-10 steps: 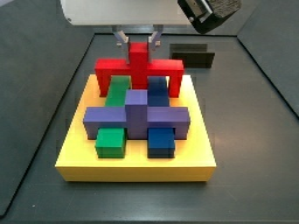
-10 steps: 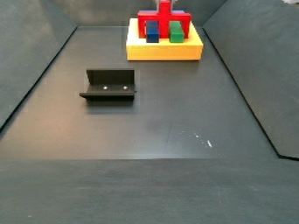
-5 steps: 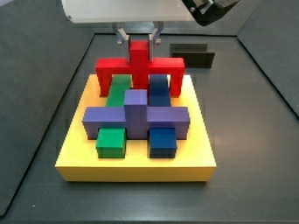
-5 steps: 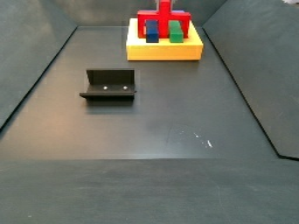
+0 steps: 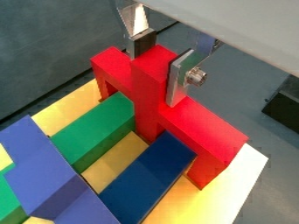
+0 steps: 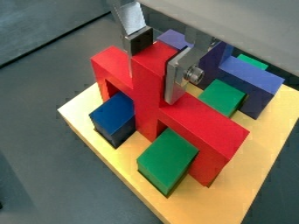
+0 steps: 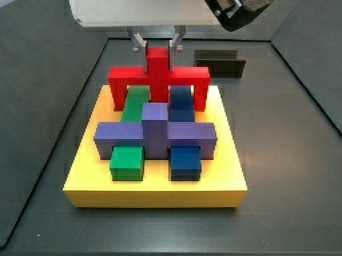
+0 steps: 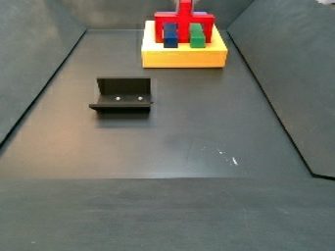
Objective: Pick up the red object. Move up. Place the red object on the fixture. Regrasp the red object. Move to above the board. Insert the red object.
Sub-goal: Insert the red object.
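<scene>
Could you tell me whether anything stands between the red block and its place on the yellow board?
Nothing visible does. The claw grips the stem of the bright red plastic arch block, whose legs are already down on the thick yellow slab board, straddling the green and blue blocks.

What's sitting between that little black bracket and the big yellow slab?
Nothing: in a side view the dark floor between the fixture and the board is bare. The gripper holds the red object over the board.

Dark floor point(image 8: 170, 147), fixture point(image 8: 121, 96), yellow board point(image 8: 185, 55), pincer point(image 7: 159, 42) above
</scene>
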Tool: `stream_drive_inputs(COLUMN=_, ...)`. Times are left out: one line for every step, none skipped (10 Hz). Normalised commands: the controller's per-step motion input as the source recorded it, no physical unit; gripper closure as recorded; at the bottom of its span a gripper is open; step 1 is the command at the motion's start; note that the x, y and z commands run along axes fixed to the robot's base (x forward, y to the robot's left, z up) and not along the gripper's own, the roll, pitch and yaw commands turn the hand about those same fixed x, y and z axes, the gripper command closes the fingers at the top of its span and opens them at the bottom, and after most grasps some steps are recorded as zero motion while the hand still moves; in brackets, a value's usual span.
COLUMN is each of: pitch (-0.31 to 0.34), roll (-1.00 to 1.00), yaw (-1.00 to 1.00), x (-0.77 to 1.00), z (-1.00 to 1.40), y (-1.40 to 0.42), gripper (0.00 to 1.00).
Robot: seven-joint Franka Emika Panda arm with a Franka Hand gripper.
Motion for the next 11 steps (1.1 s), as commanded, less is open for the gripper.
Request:
stream_drive_inputs(pitch=0.0, roll=0.0, yaw=-0.07, x=-0.15, z=-0.03, y=0.0, gripper=1.0)
stream_drive_inputs(pitch=0.0, roll=0.0, yaw=-0.06, x=-0.17, z=-0.07, y=0.0, gripper=1.0)
stream_drive_inputs(pitch=0.0, roll=0.0, yaw=0.0, x=-0.06, z=-0.03, y=0.0, gripper=1.0)
stream_drive_inputs(pitch=0.0, roll=0.0, yaw=0.07, x=0.0, z=-0.03, y=0.08, gripper=1.0)
stream_drive_inputs(pitch=0.0, roll=0.0, yaw=0.07, x=0.0, z=-0.04, y=0.06, gripper=1.0)
stream_drive_inputs(pitch=0.0, roll=0.01, yaw=0.07, x=0.0, z=-0.08, y=0.02, gripper=1.0)
stream_drive_inputs(pitch=0.0, roll=0.03, yaw=0.03, x=0.03, z=-0.17, y=0.0, gripper=1.0)
stream_drive_inputs(pitch=0.0, roll=0.1, yaw=0.0, x=0.14, z=-0.43, y=-0.15, gripper=1.0)
stream_drive_inputs(pitch=0.0, roll=0.07, yaw=0.0, x=0.1, z=-0.37, y=0.0, gripper=1.0)
stream_drive_inputs(pitch=0.0, roll=0.07, yaw=0.0, x=0.0, z=-0.27, y=0.02, gripper=1.0)
stream_drive_inputs(pitch=0.0, roll=0.05, yaw=0.0, x=0.0, z=-0.27, y=0.05, gripper=1.0)
